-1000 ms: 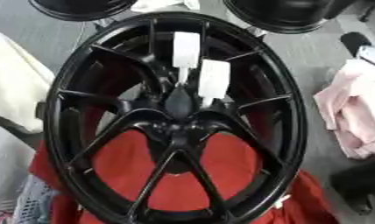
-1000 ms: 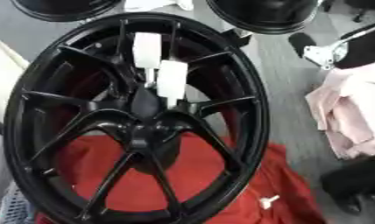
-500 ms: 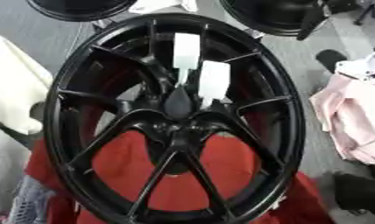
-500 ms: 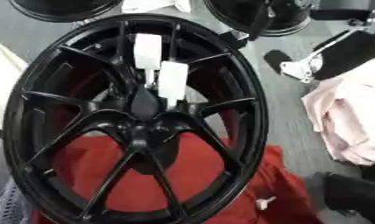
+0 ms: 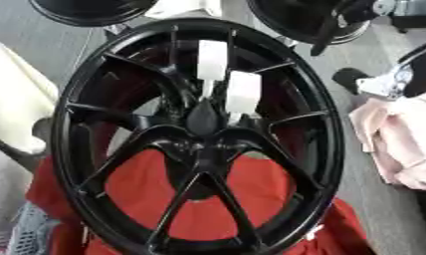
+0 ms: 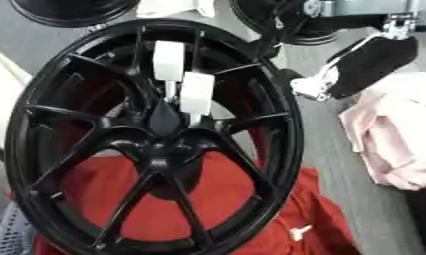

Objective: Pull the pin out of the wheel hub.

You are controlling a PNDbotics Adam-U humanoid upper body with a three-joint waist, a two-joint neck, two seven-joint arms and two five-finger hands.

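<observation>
My right hand (image 6: 360, 64) is coming in from the upper right. A second ago only a bit of it showed at the edge of the picture. Half a second ago it was closer. Now it hangs just beside the right side of the wheel hub (image 6: 154, 134), near the top of the rim, and I cannot tell if it touches. I see its black palm and a silver part at one end. My fingers are not clear from here, so I cannot tell if they are wide or curled. It holds nothing that I can see.

My left hand does not show in either view.

The big black wheel hub lies in the middle, on a red cloth (image 6: 225, 199). It has not moved. Two white pins stick up near its center. The back pin (image 5: 211, 61) stands a little farther away, and the front pin (image 5: 244, 94) stands just beside it, closer to the middle cap (image 5: 202, 118). Both are still in the hub, so nothing has been pulled yet.

A pink cloth (image 5: 399, 139) lies to the right, apart from the wheel. More black wheels (image 5: 90, 9) sit at the far edge.

I think I am still reaching. Next my hand has to go over the rim and come down on a white pin.
</observation>
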